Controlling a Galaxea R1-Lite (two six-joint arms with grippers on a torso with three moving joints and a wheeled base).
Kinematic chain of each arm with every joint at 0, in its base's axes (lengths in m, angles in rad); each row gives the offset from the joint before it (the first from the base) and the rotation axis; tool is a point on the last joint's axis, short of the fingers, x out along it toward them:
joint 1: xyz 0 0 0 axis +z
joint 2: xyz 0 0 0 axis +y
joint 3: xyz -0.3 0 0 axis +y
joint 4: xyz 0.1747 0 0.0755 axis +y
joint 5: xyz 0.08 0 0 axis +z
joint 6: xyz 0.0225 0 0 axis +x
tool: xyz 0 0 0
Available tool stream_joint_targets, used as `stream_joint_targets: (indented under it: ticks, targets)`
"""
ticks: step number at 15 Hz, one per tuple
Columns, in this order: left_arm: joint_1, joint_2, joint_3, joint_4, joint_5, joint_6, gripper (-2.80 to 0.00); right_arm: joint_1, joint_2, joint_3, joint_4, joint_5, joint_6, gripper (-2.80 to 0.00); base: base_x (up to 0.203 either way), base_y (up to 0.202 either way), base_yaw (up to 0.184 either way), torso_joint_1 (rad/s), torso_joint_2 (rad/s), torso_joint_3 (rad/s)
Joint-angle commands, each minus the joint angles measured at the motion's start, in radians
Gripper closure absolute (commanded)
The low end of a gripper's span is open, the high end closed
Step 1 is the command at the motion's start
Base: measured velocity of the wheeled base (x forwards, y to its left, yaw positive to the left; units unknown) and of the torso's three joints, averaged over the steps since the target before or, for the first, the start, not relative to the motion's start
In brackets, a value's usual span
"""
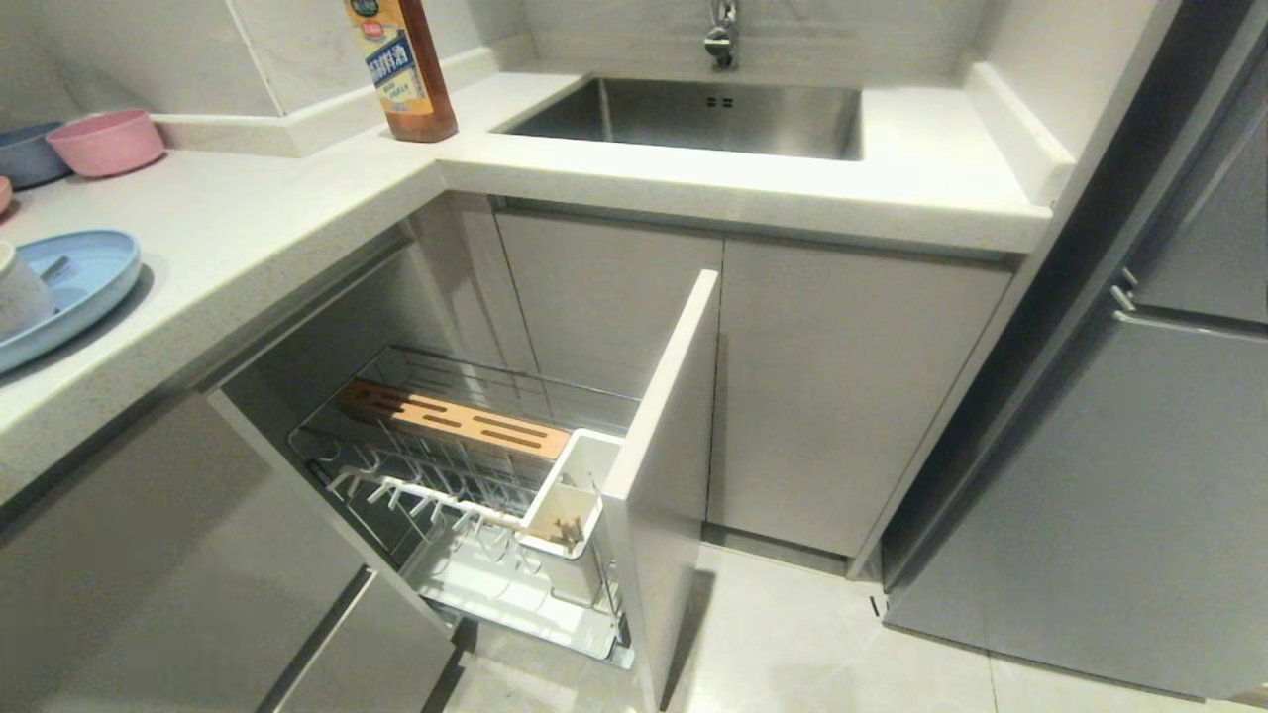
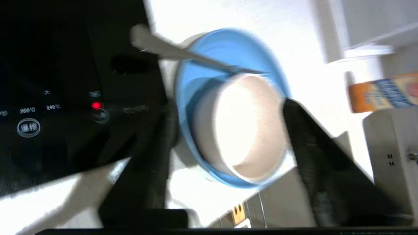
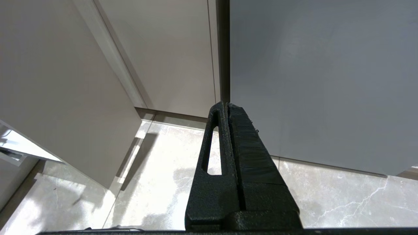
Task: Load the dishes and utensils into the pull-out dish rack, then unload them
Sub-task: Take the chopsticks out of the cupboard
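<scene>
The light-blue plate (image 1: 89, 282) lies on the counter at the far left. The cream bowl (image 1: 18, 292) stands on it, and the steel spoon (image 1: 54, 267) rests on the plate. In the left wrist view my left gripper (image 2: 227, 106) hovers open over the bowl (image 2: 248, 127) and plate (image 2: 228, 49), one finger on each side of the bowl. The spoon (image 2: 183, 55) sticks out past the plate's rim. The pull-out dish rack (image 1: 466, 465) stands drawn out below the counter, its prongs bare. My right gripper (image 3: 225, 106) hangs shut above the floor.
A black hob (image 2: 49, 107) with a red light borders the plate. A pink bowl (image 1: 104, 139) and a grey-blue bowl (image 1: 25, 153) stand further back. A sauce bottle (image 1: 401, 69) stands by the sink (image 1: 693, 114). The rack's front panel (image 1: 659, 446) juts out.
</scene>
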Motion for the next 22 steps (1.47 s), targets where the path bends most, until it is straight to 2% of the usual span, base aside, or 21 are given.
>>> stream_joint_targets:
  ticks: [1, 3, 5, 6, 9, 12, 14, 16, 18, 20, 22]
  targets:
    - [-0.002, -0.090, -0.009, -0.004, 0.006, -0.004, 0.00, 0.000, 0.001, 0.000, 0.000, -0.001, 0.000, 0.00, 0.000, 0.000, 0.000, 0.000, 0.00, 0.000]
    - [-0.042, -0.190, 0.017, -0.060, 0.017, -0.005, 0.00, 0.000, 0.001, 0.000, 0.000, 0.000, 0.000, 0.00, 0.000, 0.000, 0.000, 0.000, 0.00, 0.000]
    - [-0.158, -0.265, 0.037, -0.143, 0.066, -0.006, 0.00, 0.000, 0.001, 0.000, 0.000, 0.001, 0.000, 0.00, 0.000, 0.000, 0.000, 0.000, 0.00, 0.000]
    - [-0.241, -0.288, 0.039, -0.179, 0.100, -0.005, 0.00, 0.000, 0.001, 0.000, 0.000, 0.001, 0.000, 0.00, 0.000, 0.000, 0.000, 0.000, 0.00, 0.000]
    - [-0.584, -0.344, 0.041, -0.291, 0.230, 0.027, 0.00, 0.000, 0.001, 0.000, 0.000, 0.000, 0.000, 0.00, 0.000, 0.000, 0.000, 0.000, 0.00, 0.000]
    - [-0.896, -0.365, 0.068, -0.330, 0.320, 0.129, 0.00, 0.000, 0.001, 0.000, 0.000, 0.001, 0.000, 0.00, 0.000, 0.000, 0.000, 0.000, 0.00, 0.000]
    - [-1.033, -0.328, 0.139, -0.333, 0.344, 0.218, 0.00, 0.000, 0.001, 0.000, 0.000, 0.000, 0.000, 0.00, 0.000, 0.000, 0.000, 0.000, 0.00, 0.000]
    - [-1.076, -0.231, 0.164, -0.307, 0.348, 0.299, 0.00, 0.000, 0.001, 0.000, 0.000, 0.000, 0.000, 0.00, 0.000, 0.000, 0.000, 0.000, 0.00, 0.000]
    - [-1.103, -0.125, 0.170, -0.258, 0.350, 0.333, 0.00, 0.000, 0.001, 0.000, 0.000, 0.000, 0.000, 0.00, 0.000, 0.000, 0.000, 0.000, 0.00, 0.000]
    - [-1.151, -0.029, 0.150, -0.113, 0.351, 0.390, 0.00, 0.000, 0.001, 0.000, 0.000, -0.001, 0.000, 0.00, 0.000, 0.000, 0.000, 0.000, 0.00, 0.000]
    - [-1.225, 0.047, 0.106, 0.057, 0.353, 0.416, 0.00, 0.000, 0.001, 0.000, 0.000, 0.000, 0.000, 0.00, 0.000, 0.000, 0.000, 0.000, 0.00, 0.000]
